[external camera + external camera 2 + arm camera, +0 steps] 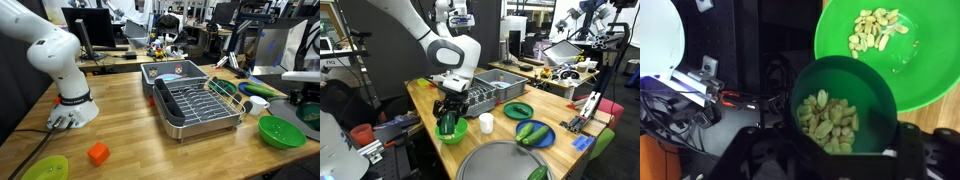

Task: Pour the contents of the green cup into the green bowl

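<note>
In the wrist view my gripper [830,168] is shut on the green cup [845,80]. The cup is dark green and holds a heap of pale tan pieces. The bright green bowl [930,60] lies just beyond the cup's rim, at the upper right, with several of the same pieces in it. In an exterior view the gripper [447,108] holds the cup [447,120] beside the green bowl [456,133] at the table's near left corner. The gripper is at the right edge of the exterior view that shows the arm's base.
A small white cup [486,123] stands right of the bowl. Further right are a flat green dish [518,109] and a blue plate [533,134]. The dish rack [490,92] stands behind the arm. The same rack [195,100], an orange block [97,153] and a yellow-green dish [45,168] also show.
</note>
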Controlling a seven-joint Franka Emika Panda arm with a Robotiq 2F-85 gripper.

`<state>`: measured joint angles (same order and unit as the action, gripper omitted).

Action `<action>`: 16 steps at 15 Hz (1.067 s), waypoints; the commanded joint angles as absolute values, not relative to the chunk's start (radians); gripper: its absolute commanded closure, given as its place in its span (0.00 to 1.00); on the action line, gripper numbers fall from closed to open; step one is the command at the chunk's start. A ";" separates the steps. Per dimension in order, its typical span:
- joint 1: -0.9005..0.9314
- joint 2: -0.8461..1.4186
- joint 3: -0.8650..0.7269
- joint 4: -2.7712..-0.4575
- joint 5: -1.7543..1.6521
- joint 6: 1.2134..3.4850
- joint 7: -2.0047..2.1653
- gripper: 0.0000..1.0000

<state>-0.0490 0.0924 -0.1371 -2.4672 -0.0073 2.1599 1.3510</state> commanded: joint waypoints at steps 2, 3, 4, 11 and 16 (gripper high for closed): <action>-0.030 0.123 -0.113 -2.424 -0.065 2.054 1.486 0.48; -0.026 0.131 -0.108 -2.415 -0.066 2.034 1.504 0.48; -0.021 0.142 -0.103 -2.404 -0.071 2.022 1.528 0.48; 0.007 0.244 -0.112 -2.271 -0.157 1.899 1.712 0.48; 0.018 0.303 -0.110 -2.192 -0.175 1.783 1.777 0.48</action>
